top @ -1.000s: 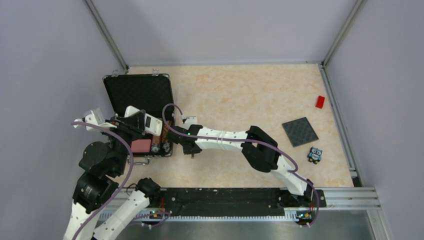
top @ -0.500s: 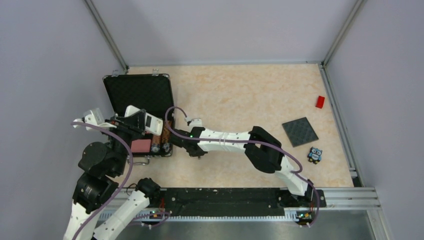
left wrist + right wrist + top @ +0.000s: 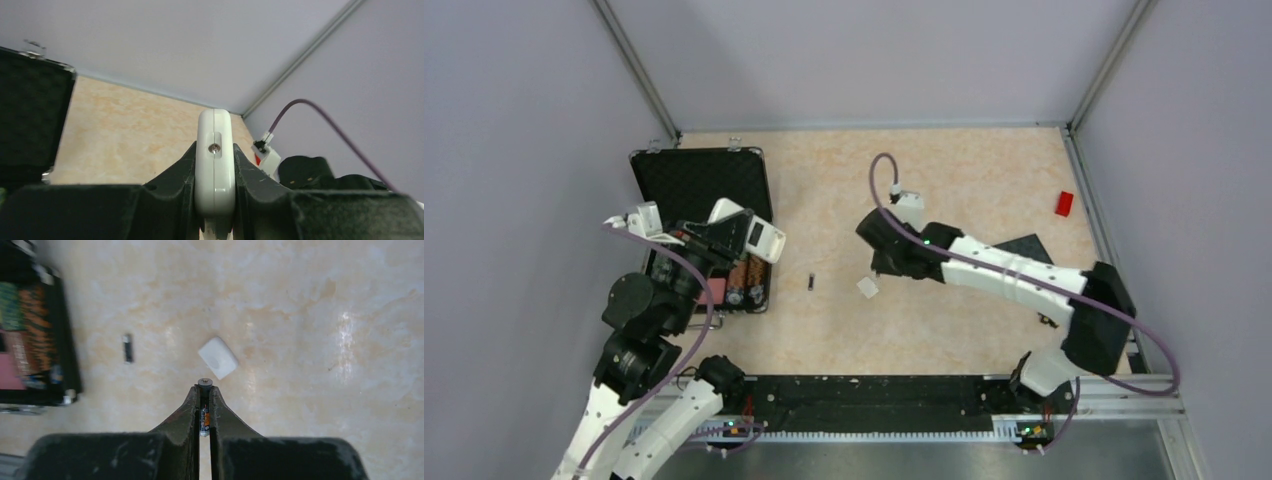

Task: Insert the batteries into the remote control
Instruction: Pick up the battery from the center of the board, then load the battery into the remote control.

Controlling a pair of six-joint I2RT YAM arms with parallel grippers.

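Observation:
My left gripper (image 3: pixel 724 240) is shut on the white remote control (image 3: pixel 754 231) and holds it above the open black case (image 3: pixel 699 180); in the left wrist view the remote (image 3: pixel 215 160) stands edge-on between the pads. My right gripper (image 3: pixel 879 262) is shut on one slim dark battery (image 3: pixel 204 410), which stands along the fingers above the tabletop, its tip past the fingertips. The second battery (image 3: pixel 811 283) lies loose on the table between the case and the right gripper, and also shows in the right wrist view (image 3: pixel 128 348). A small white cover piece (image 3: pixel 867 287) lies just under the right gripper.
The case's lower half holds a pink block (image 3: pixel 714 292) and colourful items (image 3: pixel 746 280). A dark square mat (image 3: pixel 1029 250) lies partly under the right arm. A red block (image 3: pixel 1064 203) sits at the far right. Walls close in on three sides.
My right arm has swung right, away from the case to mid-table, carrying a battery. One battery and the white cover now lie exposed on the table. My left gripper has moved right with the remote.

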